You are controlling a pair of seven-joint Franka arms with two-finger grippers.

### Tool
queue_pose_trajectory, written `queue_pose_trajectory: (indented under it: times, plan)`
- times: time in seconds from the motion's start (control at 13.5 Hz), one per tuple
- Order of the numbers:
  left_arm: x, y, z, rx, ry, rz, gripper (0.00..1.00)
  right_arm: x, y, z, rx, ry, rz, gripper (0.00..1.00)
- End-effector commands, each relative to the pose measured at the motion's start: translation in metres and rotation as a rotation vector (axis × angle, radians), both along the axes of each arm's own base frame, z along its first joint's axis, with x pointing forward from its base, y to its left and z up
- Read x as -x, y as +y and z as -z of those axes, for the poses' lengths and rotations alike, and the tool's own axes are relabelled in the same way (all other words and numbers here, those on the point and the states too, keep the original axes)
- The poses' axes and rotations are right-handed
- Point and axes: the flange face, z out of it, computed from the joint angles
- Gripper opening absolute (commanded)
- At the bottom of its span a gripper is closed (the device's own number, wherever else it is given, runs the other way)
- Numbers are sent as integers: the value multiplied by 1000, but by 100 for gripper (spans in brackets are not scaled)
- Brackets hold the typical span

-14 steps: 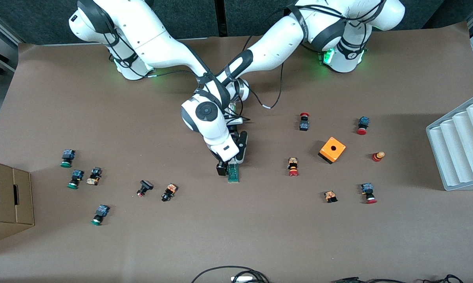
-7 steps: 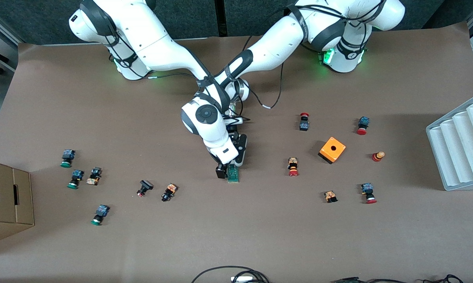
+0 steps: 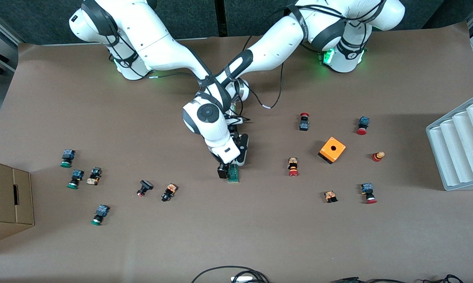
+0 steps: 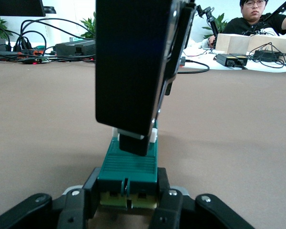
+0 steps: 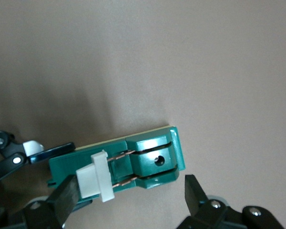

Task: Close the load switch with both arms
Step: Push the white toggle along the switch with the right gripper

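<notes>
Even overhead light, soft shadows (wrist views slightly blurred close up).

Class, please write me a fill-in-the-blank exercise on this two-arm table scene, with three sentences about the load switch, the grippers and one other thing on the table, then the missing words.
1. The left gripper is shut on one end of the ______ load switch.
2. The right gripper is open, one finger beside the switch's ______ sliding piece.
3. The cube with a hole on top is ______.

Missing words: green; white; orange
</notes>
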Motion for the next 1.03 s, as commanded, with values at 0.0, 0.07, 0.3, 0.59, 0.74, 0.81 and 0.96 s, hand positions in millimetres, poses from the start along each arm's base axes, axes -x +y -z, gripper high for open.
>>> queue_pose_trajectory:
  times: [0.0, 0.07, 0.3, 0.59, 0.74, 0.81, 0.96]
  plan:
    - [1, 2, 10, -9, -8, -9, 43, -4, 5, 3, -13, -17, 11, 96]
    - [1, 2, 10, -9, -8, -9, 43, -4, 5, 3, -13, -17, 10, 95]
    - [1, 2, 10, -9, -8, -9, 43, -4, 4, 6, -9, -16, 9, 90]
    - [1, 3, 11, -10, -7, -9, 43, -5, 5, 5, -15, -23, 9, 82]
    - [1, 2, 10, -9, -8, -9, 43, -4, 5, 5, -14, -24, 6, 76]
    - [1, 2, 10, -9, -8, -9, 43, -4, 5, 5, -15, -23, 5, 75]
    - [1, 2, 10, -9, -8, -9, 43, -6, 5, 2, -17, -27, 6, 74]
